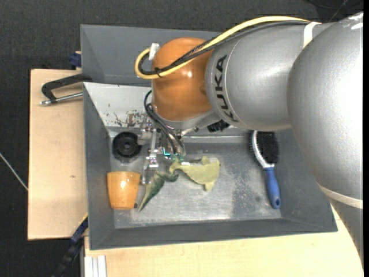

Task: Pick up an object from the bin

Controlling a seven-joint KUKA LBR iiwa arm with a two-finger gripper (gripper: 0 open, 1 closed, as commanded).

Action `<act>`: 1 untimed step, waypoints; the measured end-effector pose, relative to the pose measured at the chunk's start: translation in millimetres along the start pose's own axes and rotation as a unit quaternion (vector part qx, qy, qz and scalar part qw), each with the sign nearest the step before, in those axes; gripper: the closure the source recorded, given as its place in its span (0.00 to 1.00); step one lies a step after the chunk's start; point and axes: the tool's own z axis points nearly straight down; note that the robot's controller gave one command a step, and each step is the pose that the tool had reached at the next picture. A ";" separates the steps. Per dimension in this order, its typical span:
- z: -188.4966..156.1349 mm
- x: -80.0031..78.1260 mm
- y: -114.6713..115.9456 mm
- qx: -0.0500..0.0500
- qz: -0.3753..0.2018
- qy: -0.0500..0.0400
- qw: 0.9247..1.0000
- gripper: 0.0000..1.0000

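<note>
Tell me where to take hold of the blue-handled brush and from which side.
Grip the brush by its blue handle, from straight above, closing across its width: it is slim, lies flat along the bin floor, and has bare floor on both sides.

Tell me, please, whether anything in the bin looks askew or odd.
The orange cup lies tipped on its side at the bin's lower left, and dark specks dot the back wall. Otherwise nothing stands out.
</note>
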 end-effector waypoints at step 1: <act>84.6 12.6 -57.6 0.000 -0.215 -0.008 0.976 0.00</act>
